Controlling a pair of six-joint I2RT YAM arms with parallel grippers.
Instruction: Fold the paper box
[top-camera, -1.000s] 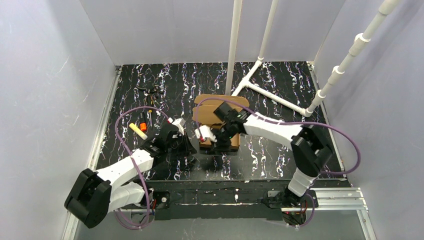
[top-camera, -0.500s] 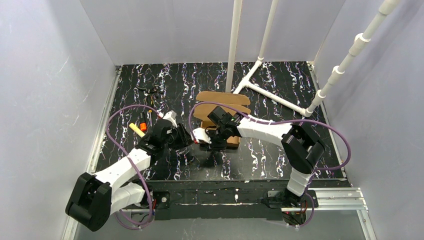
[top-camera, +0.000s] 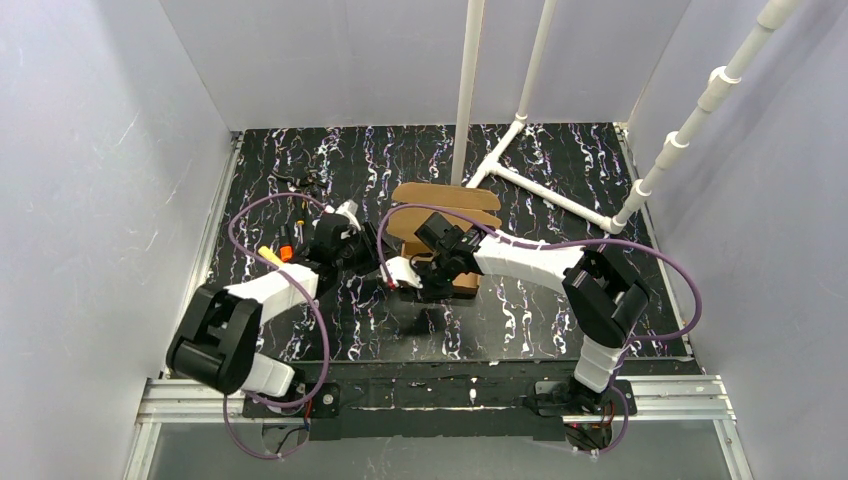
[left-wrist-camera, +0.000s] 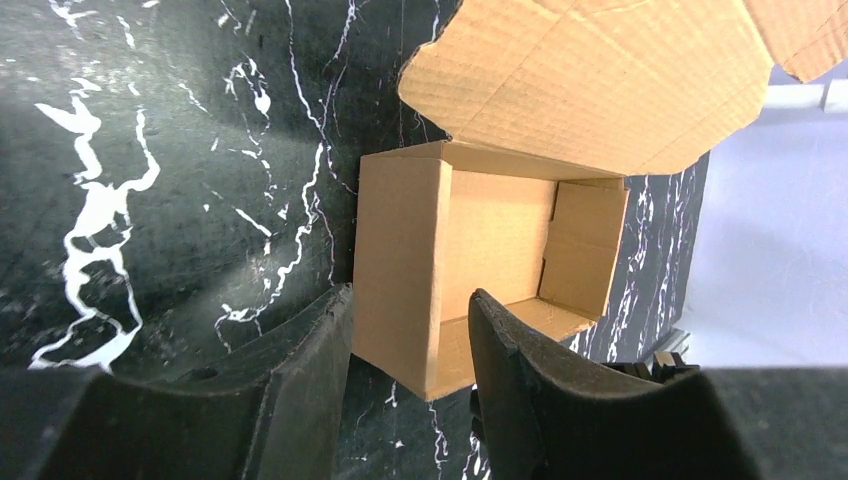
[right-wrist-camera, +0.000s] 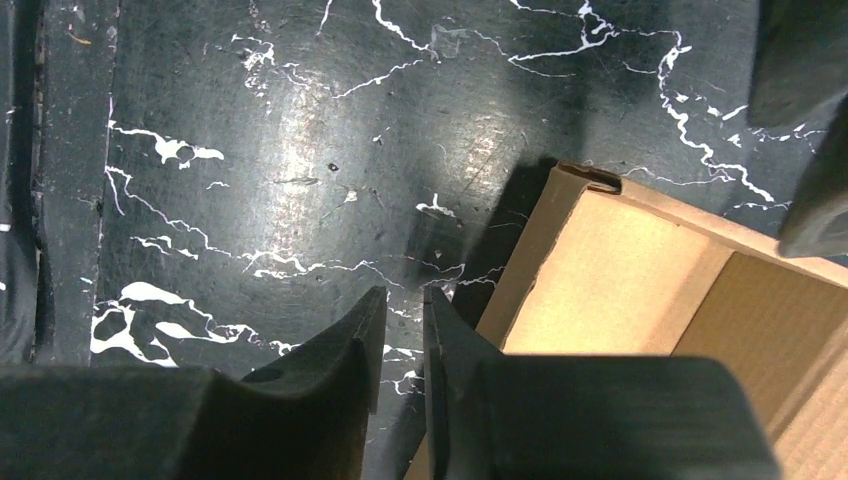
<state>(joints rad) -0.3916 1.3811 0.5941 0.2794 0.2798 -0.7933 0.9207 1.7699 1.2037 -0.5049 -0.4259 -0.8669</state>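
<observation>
paper box (top-camera: 466, 284) is sitting near the middle of the black marbled tabletop (top-camera: 330, 160), standing as an open-topped box with its lid flap (top-camera: 447, 197) spreading toward 12 o'clock. left end effector (left-wrist-camera: 410, 300) is reaching in from the box's 9 o'clock side. its fingers (left-wrist-camera: 300, 380) are standing apart, with one side wall of the box showing between them; whether they are touching the cardboard i cannot tell. right end effector (right-wrist-camera: 402, 300) is hanging by the box's 7 o'clock corner. its fingers are standing almost together, with only a thin slit of tabletop showing between them and nothing gripped, and the box wall is lying just beside one finger. an orange item (top-camera: 286, 250) and a yellow item (top-camera: 270, 256) are lying at 9 o'clock, well apart from the box.
</observation>
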